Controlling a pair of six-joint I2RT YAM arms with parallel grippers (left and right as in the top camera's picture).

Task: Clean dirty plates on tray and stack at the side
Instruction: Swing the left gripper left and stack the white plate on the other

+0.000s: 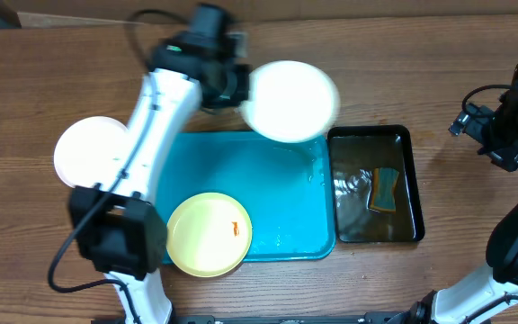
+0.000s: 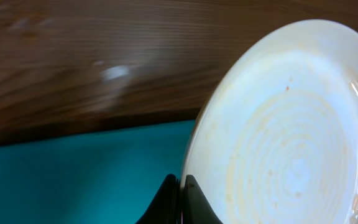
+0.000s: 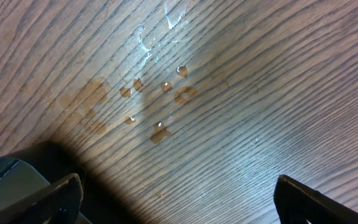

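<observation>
The wooden counter (image 1: 403, 54) filled every view; the white left arm (image 1: 156, 117) ran from the lower left of the overhead frame up to the upper middle, crossing the left end of the tray (image 1: 277, 189), a turquoise rectangle lying in the middle of the frame; the dark right arm (image 1: 515, 126) stood at the right edge. Just beside the tray's right side lay a smaller black tray (image 1: 370, 131) of water. One white plate (image 1: 290, 101) hung tilted and slightly blurred above the tray's upper right corner, partly over bare counter; the left jaws were clamped narrow on its rim, and in the left wrist view their dark tips met the plate's edge at the bottom of the frame, the plate's face showing faint brownish rings. A second white plate (image 1: 84, 148) lay flat on the counter at the left, off the tray and partly hidden by the left arm. The pale yellow plate (image 1: 207, 232) sat at the tray's lower left corner, its lower edge overhanging the rim. The right jaws stood wide with nothing between them, over bare wood, apart from both trays. A sponge (image 1: 386, 189) lay in the water of the black tray; an orange smear (image 1: 235, 229) marked the yellow plate toward its right; a few small drops (image 3: 160, 132) dotted the wood in the upper middle of the right wrist view.
</observation>
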